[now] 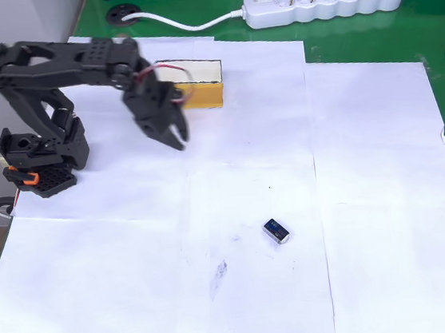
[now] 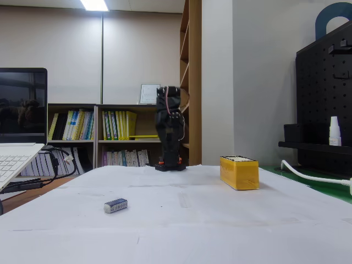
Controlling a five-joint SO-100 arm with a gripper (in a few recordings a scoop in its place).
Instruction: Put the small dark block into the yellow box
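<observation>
hanging above the white paper (image 1: 366, 158), the black gripper (image 1: 172, 132) points down and toward the picture's lower right in the overhead view, just in front of the yellow box (image 1: 201, 84). its image is smeared there, so i cannot tell whether the jaws are apart or together; nothing shows between them. the arm (image 1: 59, 68) reaches from its base (image 1: 41, 159) at the sheet's left edge, folded over toward the box.

the box lies near the far edge of the paper, its long side running left to right in the overhead view, pale inside facing up, orange-yellow wall facing the camera. part of its left end is hidden behind the gripper. in the fixed view the box (image 2: 239, 172) stands on the sheet to the right of the arm (image 2: 169, 129), apart from it.

the block (image 1: 276, 230) lies flat on the paper, well apart from both gripper and box, toward the near middle of the sheet in the overhead view. it sits at a slant, dark with a bluish top and a pale end. in the fixed view the block (image 2: 115, 205) rests at front left, on its own.

a white power strip (image 1: 316, 1) lies on the green mat (image 1: 433, 38) beyond the paper, its cable running left. a laptop (image 2: 19, 126) stands at the left edge of the fixed view, with bookshelves (image 2: 110, 132) behind the table.
</observation>
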